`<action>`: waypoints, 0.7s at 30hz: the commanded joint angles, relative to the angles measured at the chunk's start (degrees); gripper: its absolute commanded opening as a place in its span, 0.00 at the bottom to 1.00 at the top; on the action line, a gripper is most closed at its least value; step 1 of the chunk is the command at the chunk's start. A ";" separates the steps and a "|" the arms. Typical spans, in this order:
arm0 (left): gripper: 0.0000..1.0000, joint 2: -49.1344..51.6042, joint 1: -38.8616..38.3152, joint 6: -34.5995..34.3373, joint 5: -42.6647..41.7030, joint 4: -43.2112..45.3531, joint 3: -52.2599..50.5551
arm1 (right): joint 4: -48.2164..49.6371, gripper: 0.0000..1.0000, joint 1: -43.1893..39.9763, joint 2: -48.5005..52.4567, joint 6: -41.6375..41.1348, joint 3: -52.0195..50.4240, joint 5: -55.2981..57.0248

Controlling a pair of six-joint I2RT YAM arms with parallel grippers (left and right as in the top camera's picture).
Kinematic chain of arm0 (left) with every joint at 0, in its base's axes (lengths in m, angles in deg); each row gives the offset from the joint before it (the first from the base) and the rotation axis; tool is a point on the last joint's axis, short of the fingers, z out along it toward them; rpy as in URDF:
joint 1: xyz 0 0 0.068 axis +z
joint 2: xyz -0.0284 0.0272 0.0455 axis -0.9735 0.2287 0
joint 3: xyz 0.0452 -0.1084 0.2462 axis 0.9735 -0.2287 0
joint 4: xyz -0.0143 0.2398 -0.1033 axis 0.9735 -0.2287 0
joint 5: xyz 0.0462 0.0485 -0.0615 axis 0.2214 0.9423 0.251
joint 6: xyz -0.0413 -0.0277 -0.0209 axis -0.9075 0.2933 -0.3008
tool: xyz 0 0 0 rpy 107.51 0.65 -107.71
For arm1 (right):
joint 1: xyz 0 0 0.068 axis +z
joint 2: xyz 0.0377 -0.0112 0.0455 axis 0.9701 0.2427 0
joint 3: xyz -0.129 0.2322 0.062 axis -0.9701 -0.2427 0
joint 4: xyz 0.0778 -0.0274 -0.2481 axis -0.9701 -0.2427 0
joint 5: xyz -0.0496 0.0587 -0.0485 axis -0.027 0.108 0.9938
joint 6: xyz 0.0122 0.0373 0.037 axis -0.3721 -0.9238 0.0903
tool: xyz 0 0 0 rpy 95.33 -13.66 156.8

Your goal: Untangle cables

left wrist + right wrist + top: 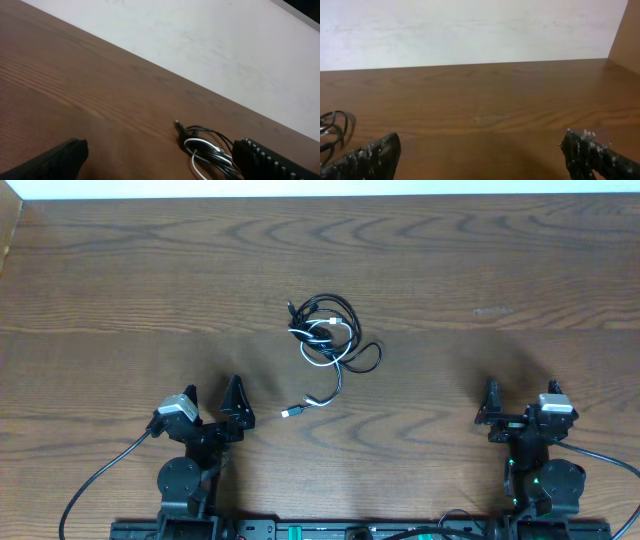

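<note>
Looping thinly — black and white — cables lie on grained table.

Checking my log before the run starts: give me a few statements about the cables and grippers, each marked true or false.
1. The cables lie in one tangled heap on the table. True.
2. The left gripper holds a cable. False: it is open and empty, apart from the heap.
3. A white cable is wound in among the black. True.
4. The right gripper is shut. False: its fingers stand wide apart, holding nothing.
</note>
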 commanded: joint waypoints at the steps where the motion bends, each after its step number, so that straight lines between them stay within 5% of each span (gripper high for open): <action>1: 0.98 0.02 0.15 0.48 0.72 -2.54 -0.26 | -0.28 0.99 -0.17 -0.31 -3.61 -0.04 -0.37; 13: 0.98 0.96 0.20 -2.25 -2.60 -3.65 16.44 | -0.26 0.99 -0.20 -0.31 -3.74 -0.04 -1.44; 21: 0.98 9.60 0.20 1.53 -7.23 -14.69 33.90 | -0.74 0.99 -0.17 -0.31 -7.76 3.04 -10.73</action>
